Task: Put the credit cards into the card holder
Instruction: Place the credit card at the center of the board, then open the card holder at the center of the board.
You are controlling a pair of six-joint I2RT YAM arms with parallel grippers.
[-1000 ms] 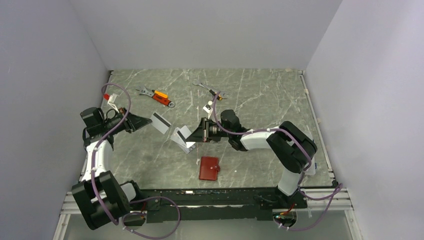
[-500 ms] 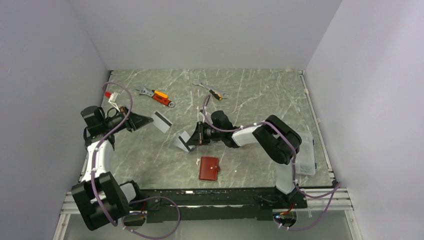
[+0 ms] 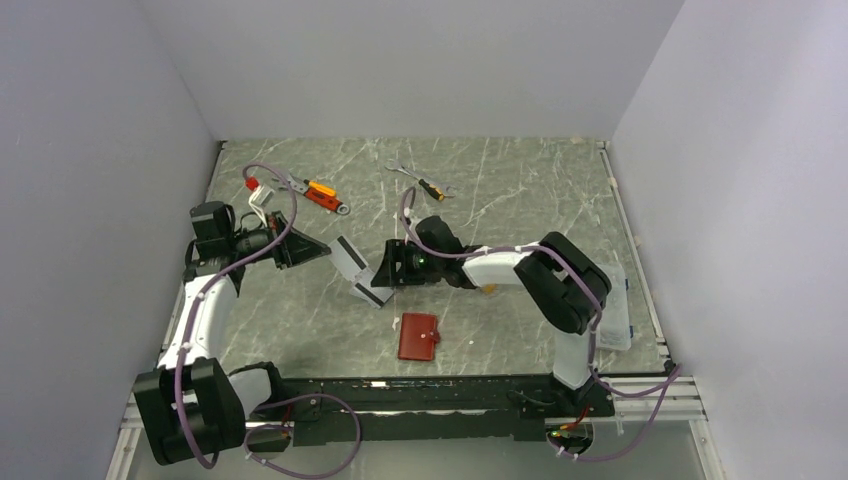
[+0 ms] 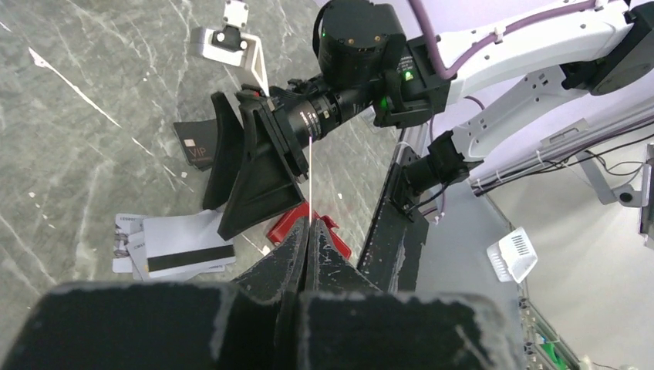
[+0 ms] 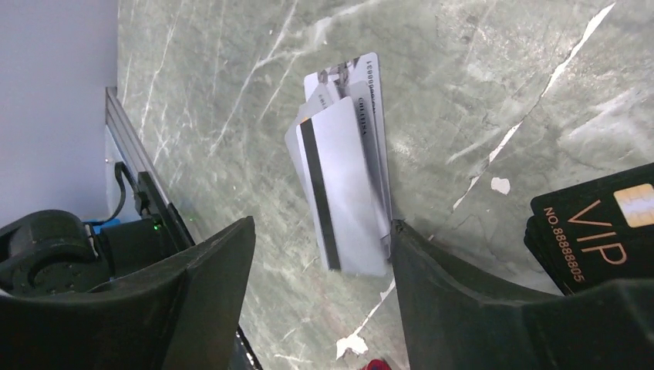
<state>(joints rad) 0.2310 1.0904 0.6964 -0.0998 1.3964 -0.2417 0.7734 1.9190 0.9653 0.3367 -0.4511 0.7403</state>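
My left gripper point(image 3: 322, 250) point(image 4: 308, 223) is shut on a silver-grey credit card point(image 3: 347, 258), which the left wrist view shows edge-on as a thin white line point(image 4: 310, 177). My right gripper point(image 3: 385, 276) point(image 5: 320, 231) is open and low over a fanned pile of silver cards point(image 3: 370, 292) point(image 5: 343, 177) lying flat on the table. One finger point(image 5: 432, 277) is at the pile's edge. Black VIP cards point(image 5: 594, 231) point(image 4: 193, 146) lie beside that finger. The red card holder point(image 3: 418, 336) point(image 4: 330, 233) lies closed near the front edge, apart from both grippers.
Two wrenches point(image 3: 318, 192) point(image 3: 425, 183) lie at the back of the marble table point(image 3: 520, 200). A clear plastic piece point(image 3: 615, 310) sits at the right edge, behind the right arm. Grey walls enclose three sides.
The right gripper has opened over the card pile, which now lies flat. The left arm has swung right with its card, close to the right gripper.
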